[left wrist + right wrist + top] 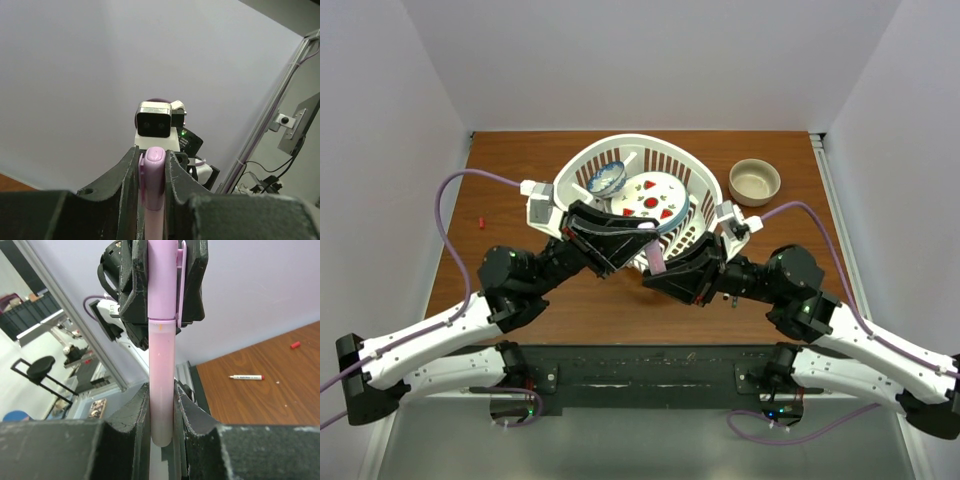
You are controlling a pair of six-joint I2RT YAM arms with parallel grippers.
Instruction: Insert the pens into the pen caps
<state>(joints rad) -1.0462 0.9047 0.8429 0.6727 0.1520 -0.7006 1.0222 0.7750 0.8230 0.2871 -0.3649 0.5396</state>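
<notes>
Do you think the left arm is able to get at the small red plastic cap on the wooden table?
Probably not yet: nothing stands between it and the small red plastic cap, but the left hand is closed on the lilac plastic pen cap.

White-and-black arms (430, 340), purple cables (441, 215)
</notes>
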